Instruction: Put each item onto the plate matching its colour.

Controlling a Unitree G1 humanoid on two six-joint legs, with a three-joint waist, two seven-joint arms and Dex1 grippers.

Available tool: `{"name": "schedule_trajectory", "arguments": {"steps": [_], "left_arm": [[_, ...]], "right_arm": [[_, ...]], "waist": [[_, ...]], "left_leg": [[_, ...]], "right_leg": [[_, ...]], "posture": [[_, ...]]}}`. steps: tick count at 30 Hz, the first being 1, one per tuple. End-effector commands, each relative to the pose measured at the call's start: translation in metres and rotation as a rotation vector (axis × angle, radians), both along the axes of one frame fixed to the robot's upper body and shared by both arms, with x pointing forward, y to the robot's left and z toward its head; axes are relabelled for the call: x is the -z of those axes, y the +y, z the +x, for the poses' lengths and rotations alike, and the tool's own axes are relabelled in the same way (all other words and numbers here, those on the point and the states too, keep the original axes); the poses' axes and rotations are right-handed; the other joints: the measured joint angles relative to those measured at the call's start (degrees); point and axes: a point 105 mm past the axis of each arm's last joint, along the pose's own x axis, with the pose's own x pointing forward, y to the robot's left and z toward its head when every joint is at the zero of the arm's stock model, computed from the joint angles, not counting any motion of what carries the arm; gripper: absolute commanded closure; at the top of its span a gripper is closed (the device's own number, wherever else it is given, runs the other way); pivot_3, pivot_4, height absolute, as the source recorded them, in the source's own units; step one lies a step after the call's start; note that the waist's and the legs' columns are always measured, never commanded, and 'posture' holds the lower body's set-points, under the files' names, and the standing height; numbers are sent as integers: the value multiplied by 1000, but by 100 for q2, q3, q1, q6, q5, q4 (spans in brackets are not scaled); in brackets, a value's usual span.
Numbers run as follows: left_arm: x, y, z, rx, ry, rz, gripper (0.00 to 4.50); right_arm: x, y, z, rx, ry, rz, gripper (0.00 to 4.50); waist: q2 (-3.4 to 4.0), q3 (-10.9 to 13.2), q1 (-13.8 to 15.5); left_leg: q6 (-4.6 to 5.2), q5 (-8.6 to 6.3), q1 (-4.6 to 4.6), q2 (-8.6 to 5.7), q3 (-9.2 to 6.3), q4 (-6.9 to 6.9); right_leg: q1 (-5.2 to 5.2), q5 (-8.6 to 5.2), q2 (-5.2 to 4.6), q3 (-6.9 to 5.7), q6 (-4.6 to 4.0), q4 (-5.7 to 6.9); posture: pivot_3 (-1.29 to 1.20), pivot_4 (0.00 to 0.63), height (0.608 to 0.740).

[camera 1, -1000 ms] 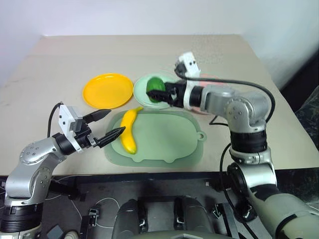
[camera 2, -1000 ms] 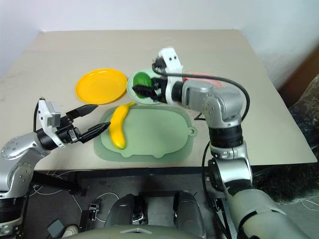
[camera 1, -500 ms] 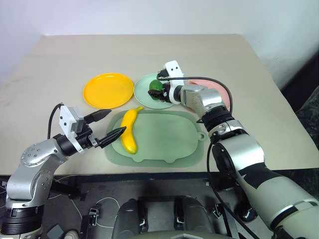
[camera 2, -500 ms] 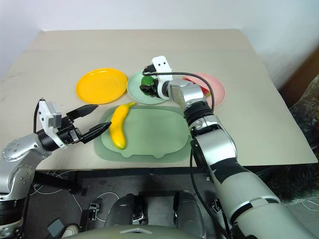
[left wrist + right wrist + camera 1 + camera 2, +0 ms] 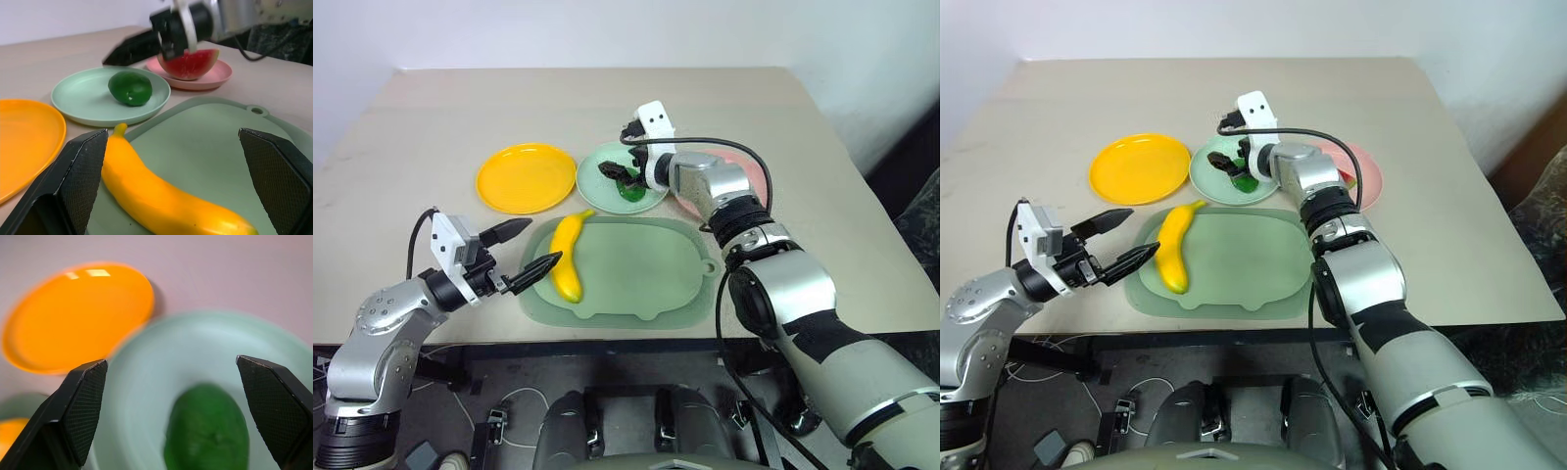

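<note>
The dark-green fruit (image 5: pixel 129 88) lies on the mint green plate (image 5: pixel 597 186), with my right gripper (image 5: pixel 619 172) open just above it and its fingers apart on either side. The watermelon wedge (image 5: pixel 188 63) sits on the pink plate (image 5: pixel 217 78) behind my right arm. The yellow banana (image 5: pixel 568 259) rests on the left part of the pale green tray (image 5: pixel 646 274), its tip pointing at the mint plate. My left gripper (image 5: pixel 540 242) is open, just left of the banana and apart from it. The yellow-orange plate (image 5: pixel 526 177) holds nothing.
The three plates stand in a row beyond the tray, the yellow one at the left, the pink one at the right. The tray lies near the table's front edge (image 5: pixel 607 338). A black cable loops above my right forearm.
My right gripper has opened and let the green fruit down onto the mint plate, after carrying it further over the plate. The left arm has stayed in place.
</note>
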Motion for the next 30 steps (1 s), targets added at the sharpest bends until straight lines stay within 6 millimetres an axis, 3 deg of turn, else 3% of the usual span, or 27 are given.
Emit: {"name": "schedule_trajectory", "arguments": {"steps": [1, 7, 12, 17, 22, 30], "left_arm": [[-11, -2, -3, -8, -56, 0, 0], [-6, 5, 3, -113, -68, 11, 0], [-10, 10, 8, -189, -108, 7, 0], [-10, 11, 13, -303, -127, 2, 0], [-9, 11, 13, -369, -124, -44, 0], [-6, -14, 19, -472, -89, -112, 0]], "right_arm": [[-21, -7, -17, -63, -66, 75, 47], [-14, -18, -69, -133, -108, 68, 47], [-12, -24, -93, -139, -92, 93, 47], [1, -46, -135, -272, -143, 141, 47], [8, -61, -151, -288, -177, 147, 47], [17, -75, -174, -345, -256, 213, 47]], "waist": [[-1, -1, 8], [0, 0, -4], [0, 0, -11], [-9, -6, 90], [-9, -6, 129], [-14, -7, 175]], "left_leg": [[0, 0, 0, -1, 1, 0], [0, 0, 0, 0, -2, -3], [-2, 1, 6, 1, -2, -3], [3, -3, 5, -3, -8, -4], [4, -3, 11, -2, -8, -2], [8, -5, 15, -6, -14, 3]], "right_leg": [[0, 0, 0, 0, 0, 0], [-1, 0, -1, 0, 0, 0], [0, 0, 0, 1, -1, 3], [13, 0, -3, -6, 0, -14], [13, 1, -2, -4, -1, -10], [27, 1, -3, -5, 0, -12]], "posture": [[0, 150, 695], [0, 150, 695], [0, 150, 695], [0, 150, 695], [0, 150, 695], [0, 150, 695]]}}
